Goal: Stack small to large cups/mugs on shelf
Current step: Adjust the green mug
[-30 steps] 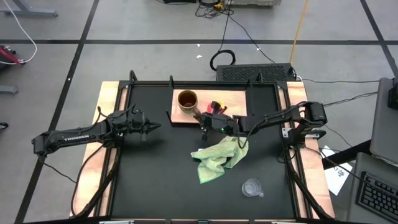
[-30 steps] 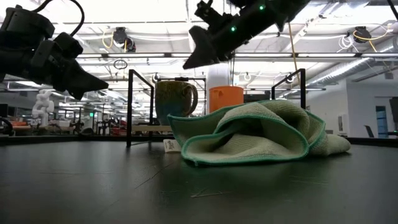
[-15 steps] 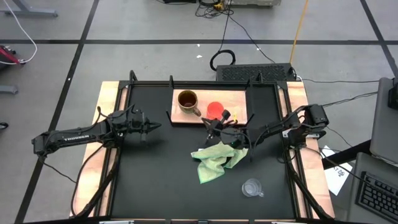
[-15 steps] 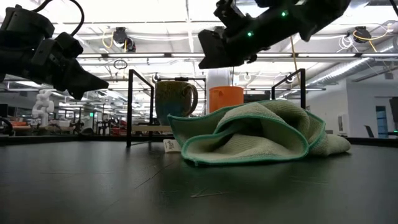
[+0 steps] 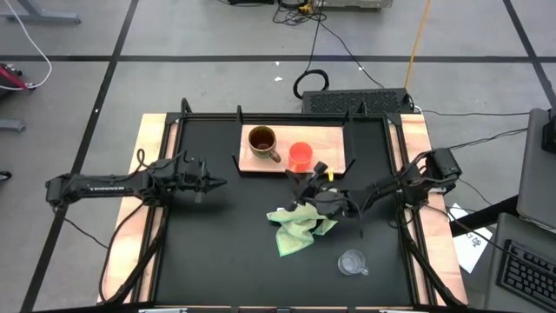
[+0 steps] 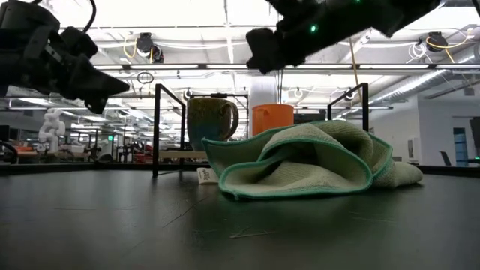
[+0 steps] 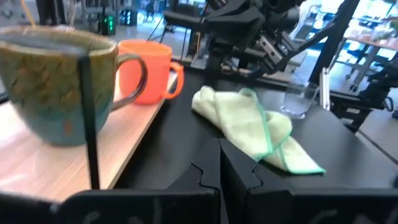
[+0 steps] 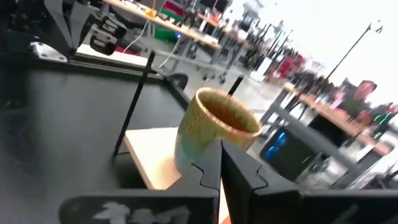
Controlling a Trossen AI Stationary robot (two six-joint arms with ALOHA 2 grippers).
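Observation:
The brown mug (image 5: 262, 141) and the orange cup (image 5: 301, 156) stand side by side on their bases on the wooden shelf (image 5: 330, 143) at the table's far side. The clear glass cup (image 5: 352, 262) stands on the black table near its front right. My right gripper (image 5: 295, 178) is shut and empty. It hangs above the table between the shelf's near edge and the green cloth (image 5: 300, 228), pointing at the mug (image 8: 214, 134). My left gripper (image 5: 213, 183) is shut and empty at the table's left, pointing right toward the shelf.
The crumpled green cloth (image 6: 307, 165) lies in the table's middle, under the right arm and between the shelf and the glass cup. Black upright brackets (image 6: 157, 127) stand at the shelf's ends. A black frame runs round the table's edge (image 5: 165, 217).
My right gripper has drawn back from the orange cup on the shelf toward the table's near edge, turning its wrist as it went, and stays shut. The orange cup, half hidden by the gripper a second ago, now stands in full view on the shelf.

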